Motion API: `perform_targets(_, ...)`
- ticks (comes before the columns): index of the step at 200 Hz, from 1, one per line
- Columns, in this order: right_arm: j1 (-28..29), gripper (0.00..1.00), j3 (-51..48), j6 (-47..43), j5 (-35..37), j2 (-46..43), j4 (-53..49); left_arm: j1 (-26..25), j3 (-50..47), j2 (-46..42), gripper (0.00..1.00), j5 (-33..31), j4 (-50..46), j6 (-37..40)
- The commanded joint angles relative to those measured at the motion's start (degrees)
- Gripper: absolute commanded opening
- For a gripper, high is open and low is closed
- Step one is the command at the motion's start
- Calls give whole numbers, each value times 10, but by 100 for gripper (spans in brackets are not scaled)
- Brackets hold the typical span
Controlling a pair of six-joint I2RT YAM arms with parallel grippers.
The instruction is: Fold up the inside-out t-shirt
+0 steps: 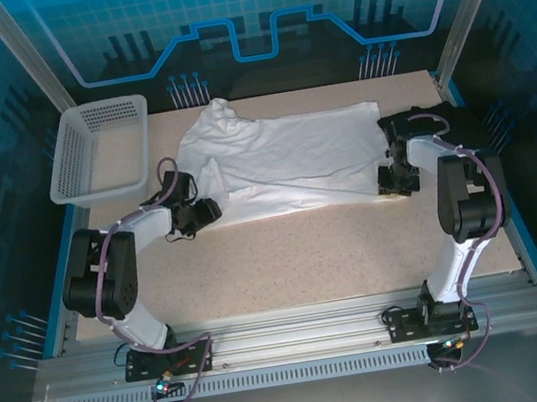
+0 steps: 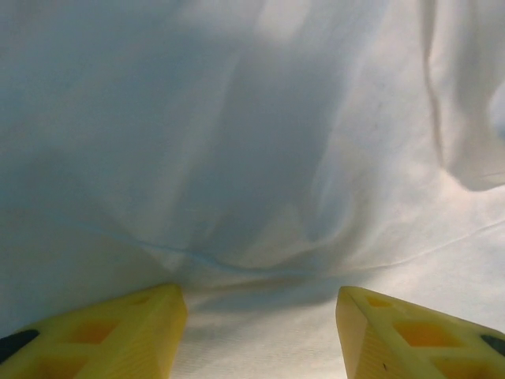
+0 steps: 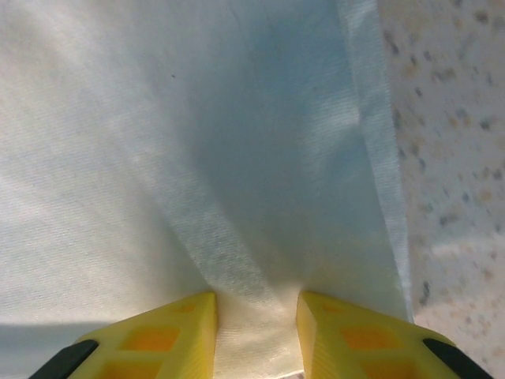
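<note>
Across the far half of the table lies the t-shirt, soft, light and limp, likely best taken by its near edge, where the right hand has its fingers part open around the cloth and the left hand hovers, fingers apart.

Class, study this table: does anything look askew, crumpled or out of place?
The white t-shirt lies sideways and wrinkled, its left end bunched into a hump rather than flat. The white basket at the far left corner seems to overhang the table edge.
</note>
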Motion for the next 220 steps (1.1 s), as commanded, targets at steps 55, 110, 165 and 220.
perform_targets(55,-12,33,-67,21,86,-73,-46,32,-124,-100,55,1,-40,-7)
perform_targets(110,-14,33,-3,19,104,-36,-56,49,-66,-62,55,20,-39,2)
perform_targets(165,27,35,-37,9,13,-125,-15,43,-63,-139,57,44,-41,-10)
perform_targets(220,16,31,-30,0,-48,-30,-25,43,-46,-84,55,97,-14,-21)
